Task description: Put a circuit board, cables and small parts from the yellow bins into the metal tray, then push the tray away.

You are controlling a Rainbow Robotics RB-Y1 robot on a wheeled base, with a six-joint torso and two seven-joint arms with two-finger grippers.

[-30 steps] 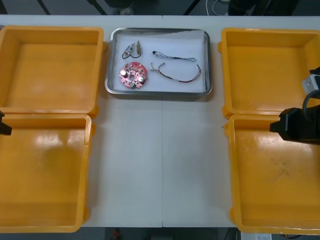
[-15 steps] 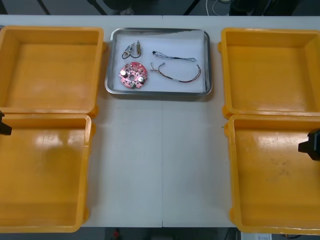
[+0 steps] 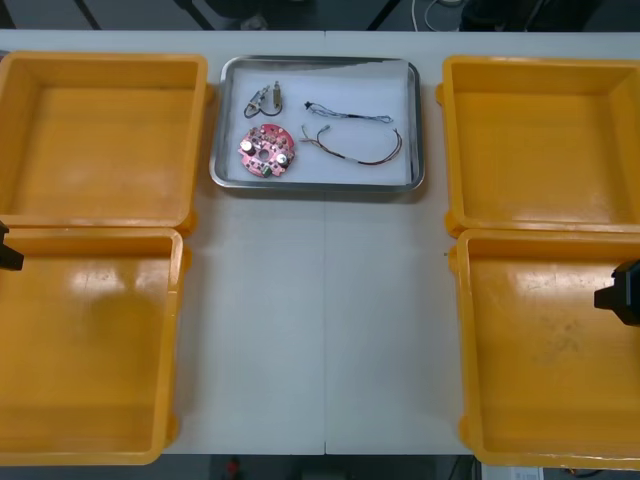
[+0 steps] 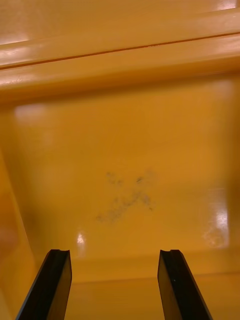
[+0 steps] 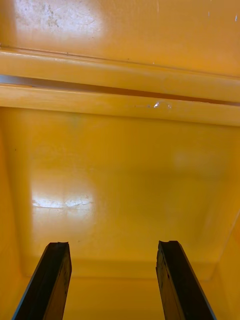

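The metal tray [image 3: 316, 184], white inside, stands at the table's far middle. In it lie a round red circuit board [image 3: 266, 150], small metal parts [image 3: 267, 97], a twisted blue and white cable [image 3: 350, 114] and a red and black cable [image 3: 362, 152]. My right gripper [image 3: 622, 293] sits at the right edge over the near right yellow bin [image 3: 548, 350]; in its wrist view the gripper [image 4: 114, 255] is open above the bare orange bin floor [image 4: 125, 165]. My left gripper [image 3: 6, 252] sits at the left edge; it [image 5: 113, 246] is open over the near left bin [image 5: 120, 175].
Two yellow bins stand at each side: far left [image 3: 100, 135], near left [image 3: 85, 345], far right [image 3: 540, 140] and the near right one. All look bare inside. A strip of light table [image 3: 320, 320] runs between them, below the tray.
My right arm has drawn back to the right, from over the near right bin's far rim to the picture's edge. The left arm and the tray's contents have not moved.
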